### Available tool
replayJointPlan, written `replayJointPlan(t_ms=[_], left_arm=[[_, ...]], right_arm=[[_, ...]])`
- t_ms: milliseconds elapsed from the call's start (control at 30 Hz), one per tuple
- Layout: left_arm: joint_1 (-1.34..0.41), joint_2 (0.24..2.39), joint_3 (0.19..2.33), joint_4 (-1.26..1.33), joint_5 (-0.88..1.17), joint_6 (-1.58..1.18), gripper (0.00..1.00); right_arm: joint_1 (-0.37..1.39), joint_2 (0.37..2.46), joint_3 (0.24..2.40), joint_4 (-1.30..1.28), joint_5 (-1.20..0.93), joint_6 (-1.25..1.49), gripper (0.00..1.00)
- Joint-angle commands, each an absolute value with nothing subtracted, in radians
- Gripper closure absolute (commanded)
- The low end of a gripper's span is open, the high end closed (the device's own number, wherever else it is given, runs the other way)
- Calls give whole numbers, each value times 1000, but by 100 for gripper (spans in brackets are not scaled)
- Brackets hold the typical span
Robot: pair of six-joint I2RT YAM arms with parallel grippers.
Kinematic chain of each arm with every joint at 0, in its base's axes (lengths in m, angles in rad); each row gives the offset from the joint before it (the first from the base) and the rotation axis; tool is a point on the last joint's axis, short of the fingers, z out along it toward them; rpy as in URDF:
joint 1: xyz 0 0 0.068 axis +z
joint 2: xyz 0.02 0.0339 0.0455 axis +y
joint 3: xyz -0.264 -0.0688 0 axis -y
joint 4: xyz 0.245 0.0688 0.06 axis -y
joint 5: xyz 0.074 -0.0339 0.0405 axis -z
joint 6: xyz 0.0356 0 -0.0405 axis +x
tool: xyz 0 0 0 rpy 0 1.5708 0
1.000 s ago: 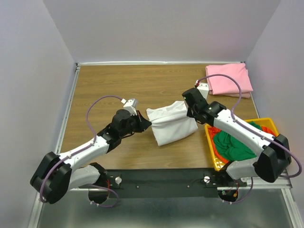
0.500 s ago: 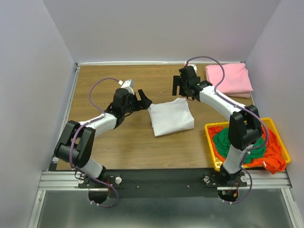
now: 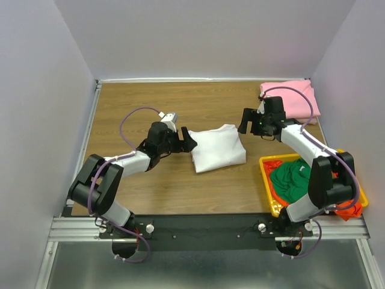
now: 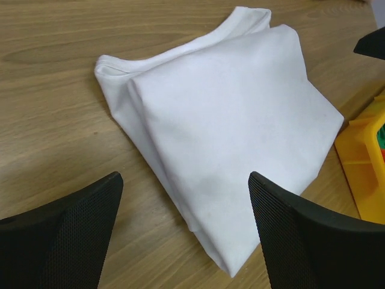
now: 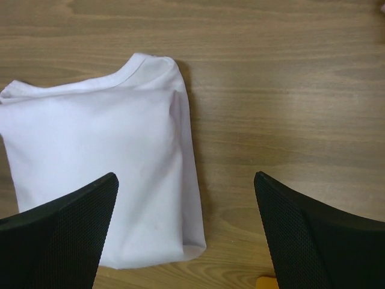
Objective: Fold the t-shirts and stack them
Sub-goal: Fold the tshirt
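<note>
Cloth lies between the two arms: the white t-shirt [image 3: 218, 147], folded into a compact packet, rests flat on the wooden table [image 3: 138, 102] near its middle, collar edge turned to the far side. Its longer side runs roughly left to right in the top view, slightly tilted (the two sides differ little).

The left gripper [image 3: 190, 139] sits low, just beside the packet's left edge, jaws spread wide and holding nothing. Its wrist view has the shirt straight ahead, spanning the gap between the fingers. The right gripper [image 3: 243, 122] hangs off the packet's far right corner, a little apart from it, jaws likewise wide and empty. From its own camera the shirt lies toward the lower left, with bare wood under the rest. So the left arm is the nearer one and squarely lined up.

The pink t-shirt [image 3: 290, 99] lies folded in the far right corner, well apart from the white one and close behind the right wrist. The green t-shirt [image 3: 295, 180] and orange t-shirt [image 3: 350, 208] are heaped in the yellow basket [image 3: 340, 153] at near right.

The fold looks finished. The packet probably has to travel far right onto the pink one, a direction that favours the right arm, once it is shifted over the shirt.
</note>
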State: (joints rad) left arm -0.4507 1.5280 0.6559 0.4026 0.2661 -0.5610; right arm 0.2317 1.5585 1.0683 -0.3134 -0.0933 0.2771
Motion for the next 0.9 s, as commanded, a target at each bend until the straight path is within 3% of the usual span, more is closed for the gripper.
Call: replayJointPlan(t_ms=[0, 367, 600, 767, 867], left_arm=[[-472, 1572, 666, 449, 313, -538, 9], [-502, 1704, 727, 431, 316, -545, 23], [-512, 1747, 744, 425, 307, -543, 38], [-512, 1775, 744, 396, 284, -537, 55], [-512, 1784, 735, 394, 282, -537, 57]], right_arm=[[186, 1546, 1026, -238, -328, 247, 0], [101, 1675, 985, -189, -569, 261, 0], [94, 1749, 971, -176, -638, 236, 0], [84, 1813, 976, -176, -698, 227, 0], [84, 1845, 968, -178, -731, 215, 0]])
